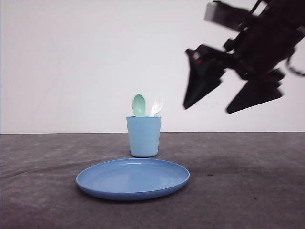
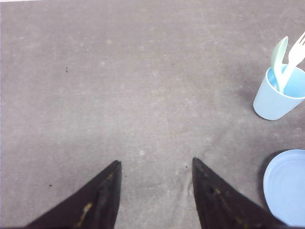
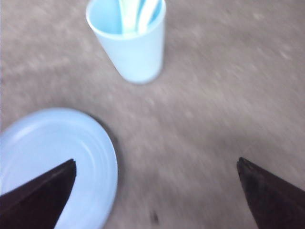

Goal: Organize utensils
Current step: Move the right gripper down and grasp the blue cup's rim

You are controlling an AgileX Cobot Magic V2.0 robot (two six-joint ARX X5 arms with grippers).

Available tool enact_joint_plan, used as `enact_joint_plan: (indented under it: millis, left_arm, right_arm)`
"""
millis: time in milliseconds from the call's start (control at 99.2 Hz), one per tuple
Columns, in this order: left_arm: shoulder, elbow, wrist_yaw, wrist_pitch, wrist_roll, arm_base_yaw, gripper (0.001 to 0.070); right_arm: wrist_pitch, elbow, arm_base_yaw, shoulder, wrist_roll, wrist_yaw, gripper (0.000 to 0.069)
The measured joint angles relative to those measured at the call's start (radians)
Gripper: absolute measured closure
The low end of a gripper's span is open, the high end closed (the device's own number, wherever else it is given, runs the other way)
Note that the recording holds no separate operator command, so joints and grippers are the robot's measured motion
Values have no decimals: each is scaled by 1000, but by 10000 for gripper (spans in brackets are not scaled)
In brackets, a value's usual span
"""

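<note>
We see a light blue plastic cup (image 1: 144,136) standing upright on the dark grey cloth-covered table (image 1: 248,191), about mid-scene and toward the far edge, in front of a plain white wall (image 1: 71,62). Both utensils stand inside it: the pale mint-green plastic spoon (image 1: 139,105) with its oval bowl up, on the left, and the small white plastic fork (image 1: 156,106) just to its right, leaning slightly rightward, tines up. From the left wrist view we can make out the fork's tines and see the two handles resting side by side inside the cup.

Just nearer than the cup lies a round blue plastic plate (image 1: 133,179), flat on the table and holding nothing.

Our right gripper (image 1: 228,98) hangs in the air at the upper right of the scene, well above the table and off to the right of the cup, blurred. Its two dark fingers are spread wide apart with nothing between them.

Our left gripper (image 2: 155,191) looks down on bare table to the left of the cup and plate; its fingers are parted as well and grasp nothing.
</note>
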Motion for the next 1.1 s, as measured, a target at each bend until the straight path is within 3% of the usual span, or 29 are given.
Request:
enact_joint_plan:
  millis: [212, 766, 1099]
  left_arm:
    - [0, 0, 0, 0, 0, 0, 437]
    - [0, 0, 0, 0, 0, 0, 437]
    - [0, 0, 0, 0, 0, 0, 437]
  right_arm:
    - [225, 26, 0, 195, -2, -80, 10]
    - [201, 425, -6, 582, -50, -132, 11]
    - [155, 536, -6, 660, -54, -153, 20]
